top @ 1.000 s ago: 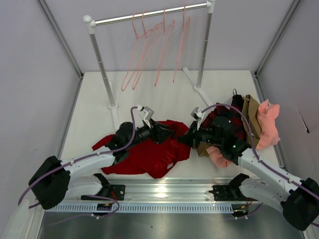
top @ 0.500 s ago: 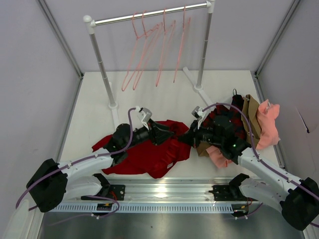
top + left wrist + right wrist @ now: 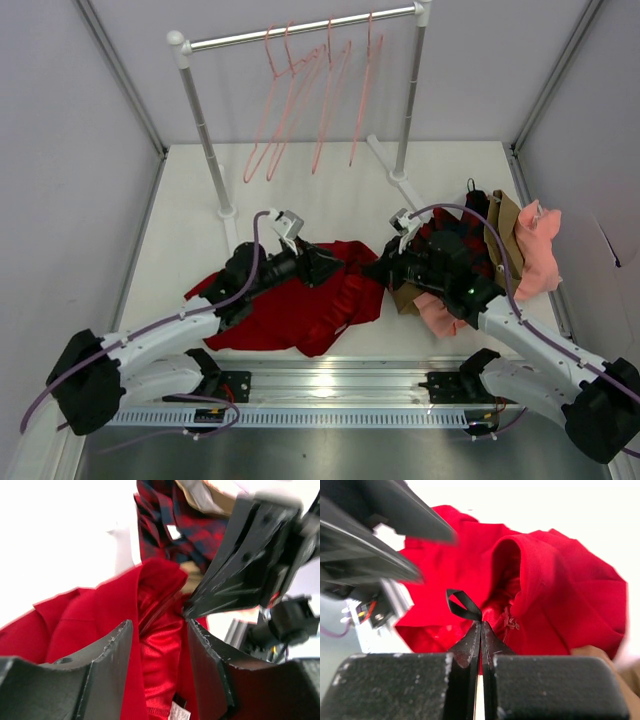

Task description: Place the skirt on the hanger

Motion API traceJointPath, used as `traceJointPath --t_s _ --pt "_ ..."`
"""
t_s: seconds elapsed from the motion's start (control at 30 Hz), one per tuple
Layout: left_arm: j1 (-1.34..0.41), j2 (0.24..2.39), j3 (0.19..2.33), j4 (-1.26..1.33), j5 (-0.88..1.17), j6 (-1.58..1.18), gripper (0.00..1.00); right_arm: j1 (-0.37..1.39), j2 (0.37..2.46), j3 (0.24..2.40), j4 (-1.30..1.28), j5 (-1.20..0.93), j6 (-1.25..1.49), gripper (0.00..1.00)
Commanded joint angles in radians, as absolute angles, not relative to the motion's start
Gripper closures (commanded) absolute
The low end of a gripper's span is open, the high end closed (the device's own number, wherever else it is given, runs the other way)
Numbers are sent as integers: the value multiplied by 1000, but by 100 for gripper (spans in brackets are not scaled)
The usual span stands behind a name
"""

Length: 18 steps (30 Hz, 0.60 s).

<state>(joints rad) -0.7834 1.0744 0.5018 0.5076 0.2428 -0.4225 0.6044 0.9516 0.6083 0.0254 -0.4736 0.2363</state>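
Observation:
The deep-red skirt (image 3: 290,315) lies crumpled on the table between my two arms. My right gripper (image 3: 377,272) is shut on its right edge, where a black ribbon loop (image 3: 462,605) pokes out above the closed fingertips (image 3: 481,625). My left gripper (image 3: 325,268) is open, close to the right one. Its fingers (image 3: 122,632) straddle a fold of the skirt's shiny red lining (image 3: 160,660) without pinching it. The right gripper's black body (image 3: 235,575) fills the upper right of the left wrist view. Several salmon-pink wire hangers (image 3: 275,110) hang on the rail at the back.
The clothes rack (image 3: 300,30) stands at the back on two posts with white feet. At the right lies a pile: a red-and-black plaid garment (image 3: 465,245), a brown piece (image 3: 505,232) and a salmon-pink garment (image 3: 540,250). Grey walls close in both sides.
The left arm has kept its gripper almost in place over the skirt. The right gripper has crept slightly back with the skirt's edge. Both grippers hold the same state.

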Motion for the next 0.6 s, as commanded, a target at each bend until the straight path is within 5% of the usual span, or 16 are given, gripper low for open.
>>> traceJointPath --t_s 0.0,0.23,0.57 --pt "-787 974 669 307 137 -373 45 600 917 650 17 -319 245 100" --pt "-788 968 1006 86 84 -336 44 601 865 594 64 -253 264 100" --pt "-819 1463 1747 -225 -18 -253 44 615 857 549 146 -129 336 100"
